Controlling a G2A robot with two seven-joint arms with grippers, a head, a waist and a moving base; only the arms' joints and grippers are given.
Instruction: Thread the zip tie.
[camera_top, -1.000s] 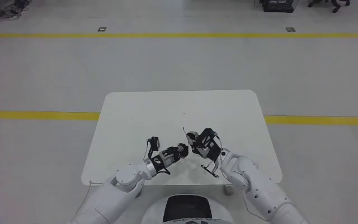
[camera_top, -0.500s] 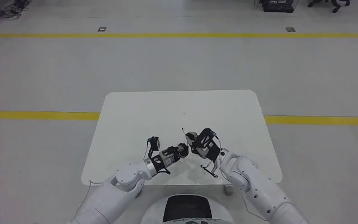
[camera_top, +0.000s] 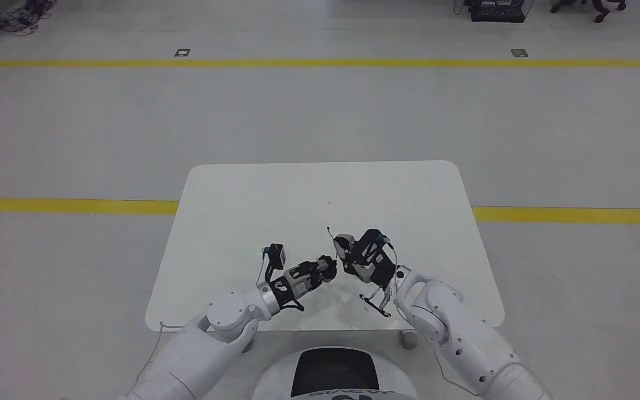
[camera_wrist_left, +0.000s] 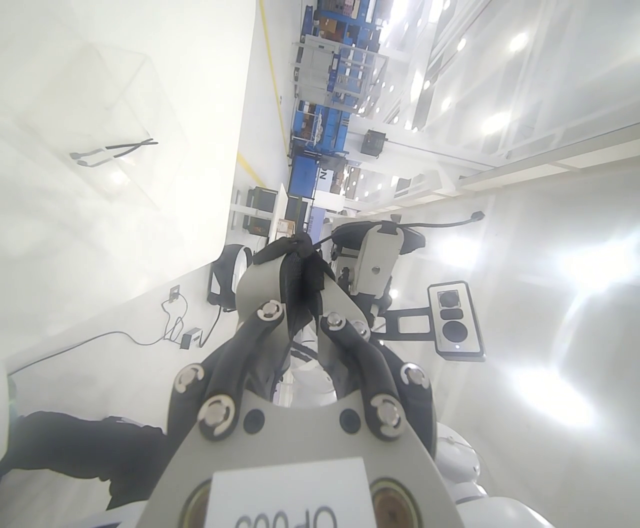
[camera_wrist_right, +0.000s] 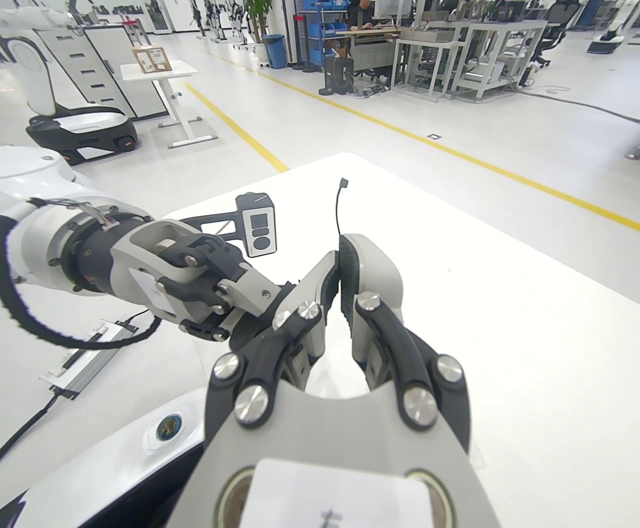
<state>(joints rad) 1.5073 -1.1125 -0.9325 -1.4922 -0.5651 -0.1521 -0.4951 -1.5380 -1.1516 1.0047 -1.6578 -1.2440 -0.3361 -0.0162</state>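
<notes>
The zip tie (camera_wrist_right: 337, 210) is a thin black strap with a small square head at its free end. My right gripper (camera_wrist_right: 340, 250) is shut on the strap, whose head end rises above the fingertips. My left gripper (camera_wrist_left: 300, 255) is shut on the strap's other end, its tip touching the side of the right gripper (camera_wrist_left: 372, 250). In the top view both grippers meet above the front middle of the white table (camera_top: 250, 200), left gripper (camera_top: 326, 266) beside right gripper (camera_top: 340, 246), the zip tie (camera_top: 328, 234) sticking up between them.
A thin black item (camera_top: 375, 300) lies on the table near its front edge, close to my right forearm. The far half of the table is bare white surface. Yellow floor lines run behind and beside the table.
</notes>
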